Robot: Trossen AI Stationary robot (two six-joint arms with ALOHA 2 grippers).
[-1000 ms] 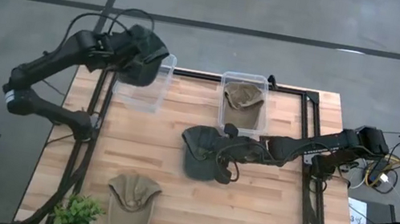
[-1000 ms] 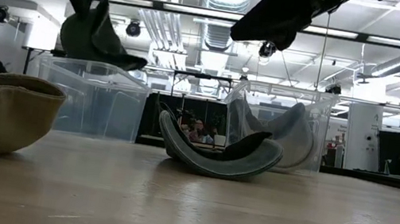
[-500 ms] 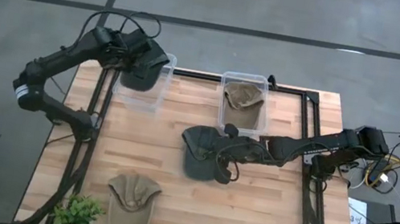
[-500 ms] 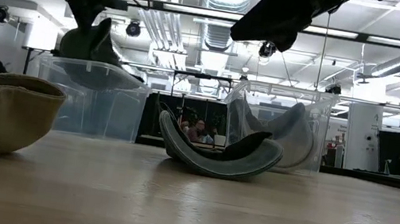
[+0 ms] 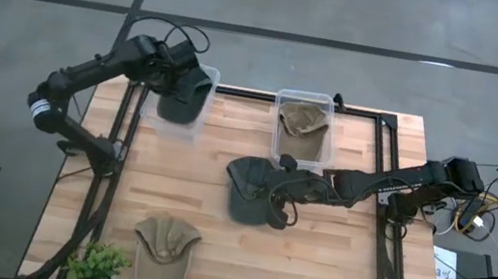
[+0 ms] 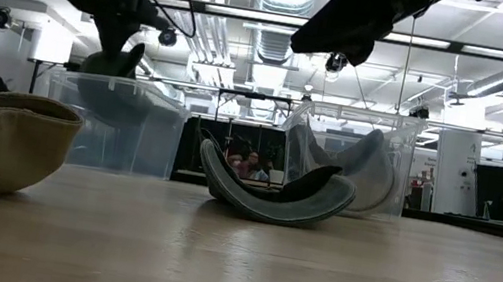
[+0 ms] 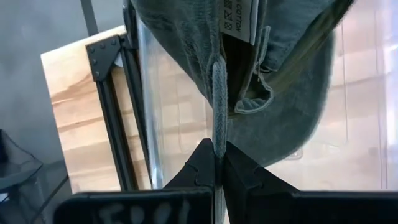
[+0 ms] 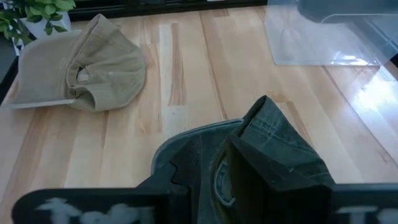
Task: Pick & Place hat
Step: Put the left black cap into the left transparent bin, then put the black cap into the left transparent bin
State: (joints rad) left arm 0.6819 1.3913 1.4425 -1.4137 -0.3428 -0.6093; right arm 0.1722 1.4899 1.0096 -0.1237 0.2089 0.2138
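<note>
My left gripper [image 5: 172,68] is shut on a dark green hat [image 5: 184,91] and stands over the left clear bin [image 5: 176,119] at the table's far left. The hat [image 6: 112,63] hangs down past the bin's rim [image 6: 138,88]. My right gripper [image 5: 282,194] hovers open above a second dark cap [image 5: 245,192] at mid-table and touches nothing. That cap [image 6: 268,196] lies upturned on its crown. A tan cap [image 5: 164,252] rests on the near part of the table. My left gripper [image 7: 219,158] pinches a narrow grey fabric band [image 7: 218,106] at the hat's inner edge between its two fingers. The fingers come from above, pointing down. The hat [image 7: 273,118] hangs below them inside the clear bin, label side showing. It does not touch the bin's floor.
The right clear bin [image 5: 299,153] at the far middle holds another tan hat [image 5: 301,120]. A small green plant [image 5: 96,266] stands at the near left corner. Bare wood lies between the dark cap and the tan cap [image 8: 93,65]. People show in the room beyond the table.
My left gripper has moved toward the table's right and down over the left bin, still shut on the hat. The hat has gone from hanging clear above the bin's rim to hanging inside the bin.
</note>
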